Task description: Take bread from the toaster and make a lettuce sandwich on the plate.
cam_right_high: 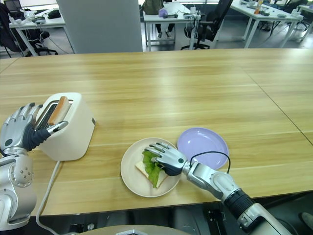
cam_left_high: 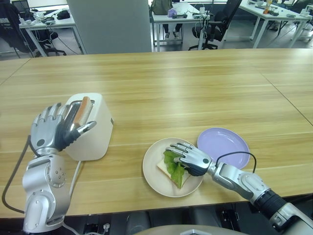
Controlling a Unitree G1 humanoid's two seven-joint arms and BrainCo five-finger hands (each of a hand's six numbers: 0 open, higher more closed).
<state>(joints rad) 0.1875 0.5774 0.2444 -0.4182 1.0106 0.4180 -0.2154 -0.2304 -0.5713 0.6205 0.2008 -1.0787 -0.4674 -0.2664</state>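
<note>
In the left eye view, open desk (cam_left_high: 186, 83) spreads across the middle of the frame. Its near edge runs just below the beige plate (cam_left_high: 151, 178). At lower left the left hand (cam_left_high: 51, 128), fingers spread and gripping nothing, hovers by the toaster (cam_left_high: 95, 134), where the bread (cam_left_high: 84, 110) stands in the slot.

In the right eye view, the right hand (cam_right_high: 166, 157) rests released, palm down, on the lettuce (cam_right_high: 149, 170) over a lower slice (cam_right_high: 141, 169). A purple plate (cam_right_high: 203, 142) sits just to the right.

In front of me I count one toaster (cam_left_high: 93, 132) and one lettuce leaf (cam_left_high: 174, 165). Bread comes to two: an upright slice (cam_left_high: 84, 110) in the slot and a flat slice (cam_left_high: 165, 173) under the leaf. Plates are two: a beige plate (cam_left_high: 152, 156) and a purple plate (cam_left_high: 225, 142).
</note>
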